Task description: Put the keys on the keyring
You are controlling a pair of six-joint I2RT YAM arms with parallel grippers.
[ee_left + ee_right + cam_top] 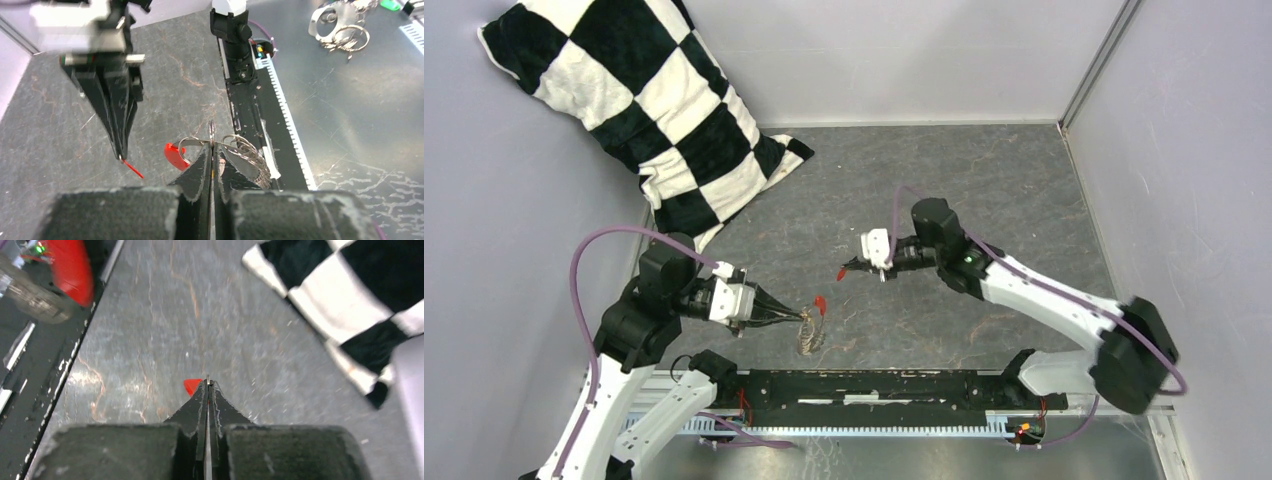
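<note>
Top: left gripper (796, 318) pinches keyring (811, 326), near-left of centre. Right gripper (852, 267), pinching red key (840, 273), hangs just far-right of it.
Left wrist: key head slants toward ring, gap between.
Right wrist: fingers pressed together on key blade.

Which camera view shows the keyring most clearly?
The left wrist view: the keyring appears close and sharp, its loops pinched by the left gripper. The top view shows it only as a tiny grey tangle at that gripper. The right wrist view shows at most a blur in its upper left corner.
</note>
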